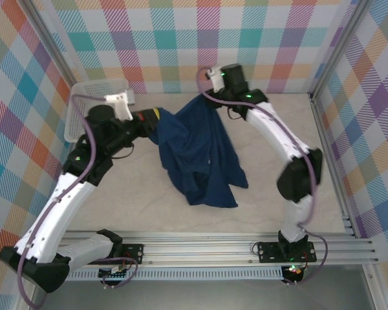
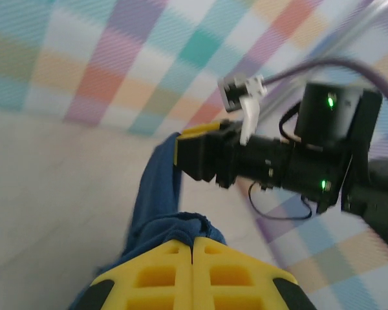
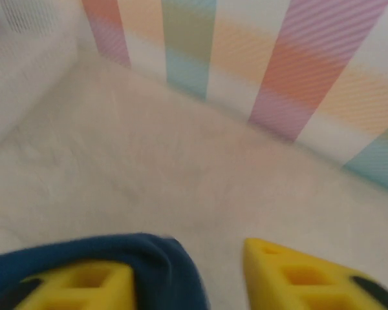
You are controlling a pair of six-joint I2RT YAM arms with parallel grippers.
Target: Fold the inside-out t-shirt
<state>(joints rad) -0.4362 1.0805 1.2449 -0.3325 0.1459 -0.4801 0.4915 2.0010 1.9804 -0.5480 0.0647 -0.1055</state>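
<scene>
The inside-out t-shirt (image 1: 197,152) is dark navy and hangs bunched from its upper edge down onto the table. My left gripper (image 1: 156,116) holds its upper left corner. In the left wrist view the yellow fingers (image 2: 193,240) are pressed together with a fold of the t-shirt (image 2: 156,194) pinched between them. My right gripper (image 1: 204,98) is at the upper right corner. In the right wrist view its jaws (image 3: 187,255) stand apart. The t-shirt's cloth (image 3: 116,255) drapes over the left finger, and the right finger (image 3: 297,274) is bare.
A white mesh basket (image 1: 84,106) stands at the back left corner of the table. Checked walls close in the back and both sides. A metal rail (image 1: 213,248) runs along the near edge. Pale tabletop (image 1: 271,194) lies to the right of the shirt.
</scene>
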